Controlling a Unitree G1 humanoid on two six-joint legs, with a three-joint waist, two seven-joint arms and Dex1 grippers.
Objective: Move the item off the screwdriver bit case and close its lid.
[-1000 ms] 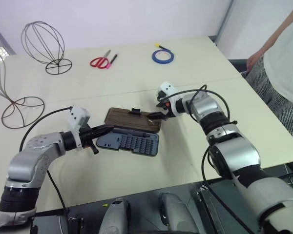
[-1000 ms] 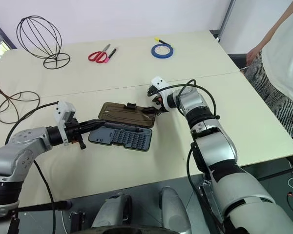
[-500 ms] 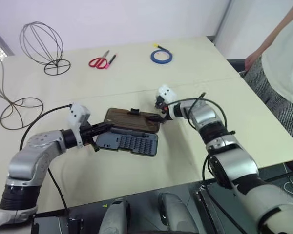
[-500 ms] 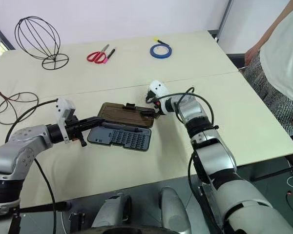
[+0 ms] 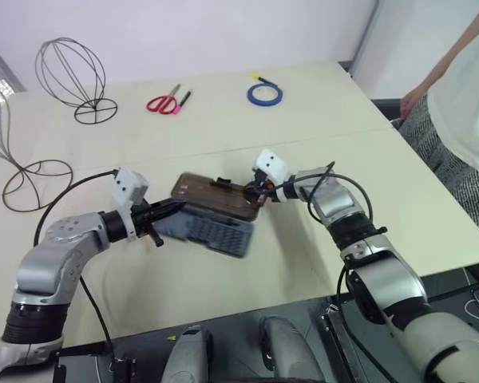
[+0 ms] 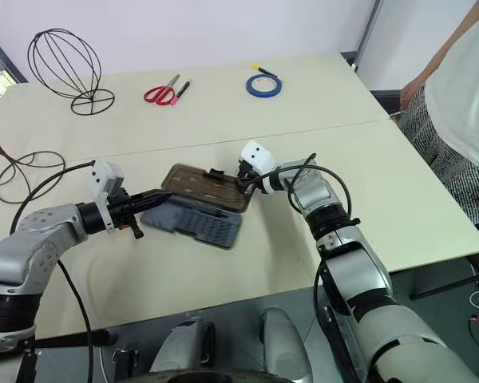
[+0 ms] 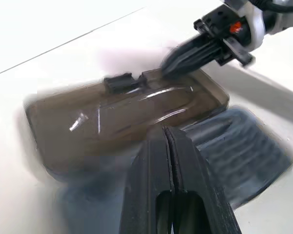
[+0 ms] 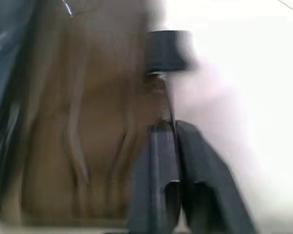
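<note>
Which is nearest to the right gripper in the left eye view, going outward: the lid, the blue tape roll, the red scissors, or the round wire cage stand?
From the right gripper:
1. Lid, right at its tips.
2. Blue tape roll, farther back on the table.
3. Red scissors, back and to the left.
4. Round wire cage stand, at the far left corner.

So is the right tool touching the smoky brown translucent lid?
Touching: the right wrist view shows the shut right tool pinching the lid's far edge.

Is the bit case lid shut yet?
No, open. The lid still lies folded back beside the bit case, whose tray is uncovered. The right tool is shut on the lid's far edge.
</note>
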